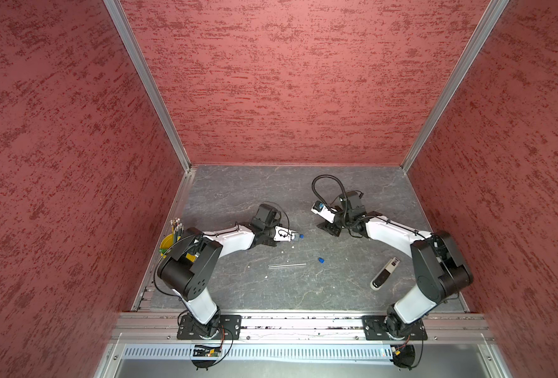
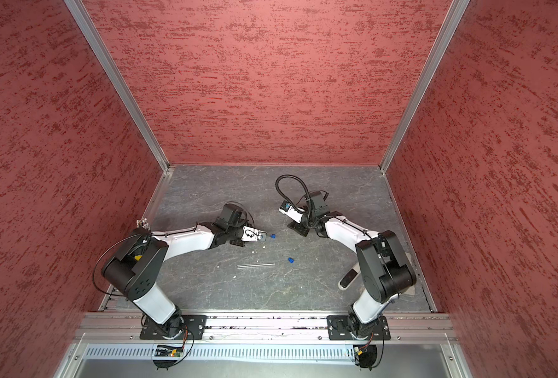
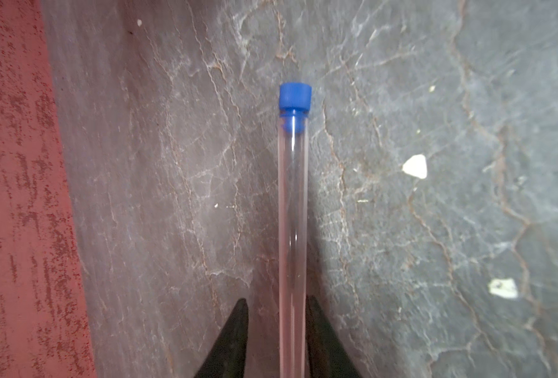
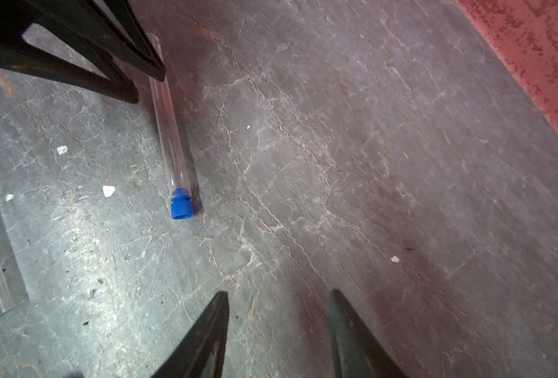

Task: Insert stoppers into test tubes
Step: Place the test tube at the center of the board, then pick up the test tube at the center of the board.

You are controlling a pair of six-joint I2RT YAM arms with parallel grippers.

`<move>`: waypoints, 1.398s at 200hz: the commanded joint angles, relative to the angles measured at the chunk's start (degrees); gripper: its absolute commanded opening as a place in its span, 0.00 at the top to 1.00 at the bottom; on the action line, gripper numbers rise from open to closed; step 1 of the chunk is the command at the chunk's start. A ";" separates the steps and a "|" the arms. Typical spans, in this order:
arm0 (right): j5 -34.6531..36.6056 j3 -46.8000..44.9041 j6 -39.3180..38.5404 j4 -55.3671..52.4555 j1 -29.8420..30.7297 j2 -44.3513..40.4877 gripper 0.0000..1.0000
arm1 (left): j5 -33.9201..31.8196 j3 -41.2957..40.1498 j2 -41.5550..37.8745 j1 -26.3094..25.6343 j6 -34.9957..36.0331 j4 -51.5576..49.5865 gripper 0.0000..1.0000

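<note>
A clear test tube (image 3: pixel 292 212) with a blue stopper (image 3: pixel 294 95) in its mouth lies on the grey table. My left gripper (image 3: pixel 277 298) is open around its lower part: one finger touches the glass and a gap shows on the other side. The right wrist view shows that tube (image 4: pixel 169 131), its stopper (image 4: pixel 181 206) and the left gripper (image 4: pixel 147 87). In both top views a second test tube (image 1: pixel 286 265) (image 2: pixel 256 265) lies bare, with a loose stopper (image 1: pixel 320 260) (image 2: pixel 291 260) just right of it. My right gripper (image 4: pixel 279 293) (image 1: pixel 326 227) is open and holds nothing.
A black-and-white remote-like device (image 1: pixel 385 273) lies near the right arm. A yellow cup (image 1: pixel 168 244) of pencils stands at the left edge behind the left arm. Small white specks (image 3: pixel 415 166) dot the table. Red walls close in three sides.
</note>
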 commanded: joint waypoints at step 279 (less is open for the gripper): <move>1.49 -4.12 1.08 3.01 -1.62 -9.47 0.48 | -3.08 -2.25 -12.08 -16.78 -29.60 -29.32 0.73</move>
